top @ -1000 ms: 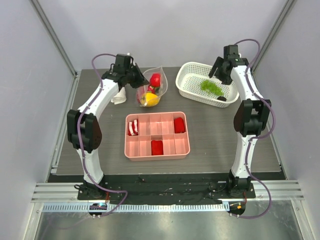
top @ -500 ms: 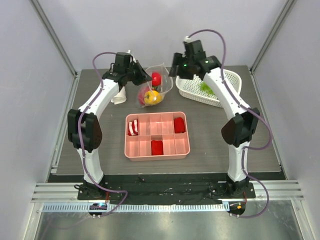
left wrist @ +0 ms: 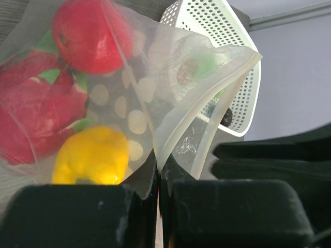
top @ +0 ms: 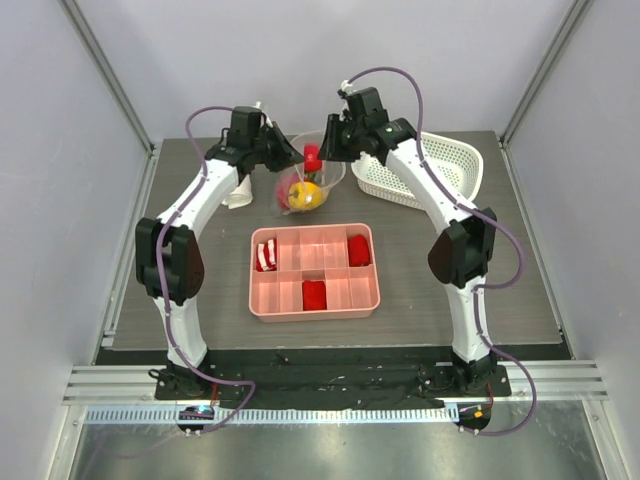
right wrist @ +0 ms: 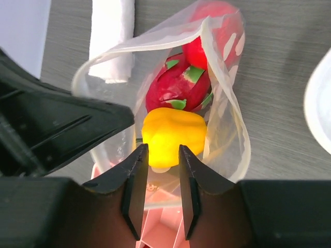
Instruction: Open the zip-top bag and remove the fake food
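Grey walls box in a dark wood-grain table (top: 430, 280). Toward its far side the left gripper (left wrist: 158, 188) is clamped on one lip of the zip-top bag (right wrist: 227, 119), holding it raised with its mouth gaping. The fake food (right wrist: 176, 93) lies inside: a yellow pepper (right wrist: 173, 129) and red fruit (left wrist: 85, 33) with green leaves. The right gripper (right wrist: 158, 155) hangs over the open mouth, its fingers a narrow gap apart and gripping nothing. A white perforated basket (top: 455, 165) sits just right of the bag, a rolled white cloth (right wrist: 111, 36) to its left, and a pink compartment tray (top: 314, 313) nearer the arms.
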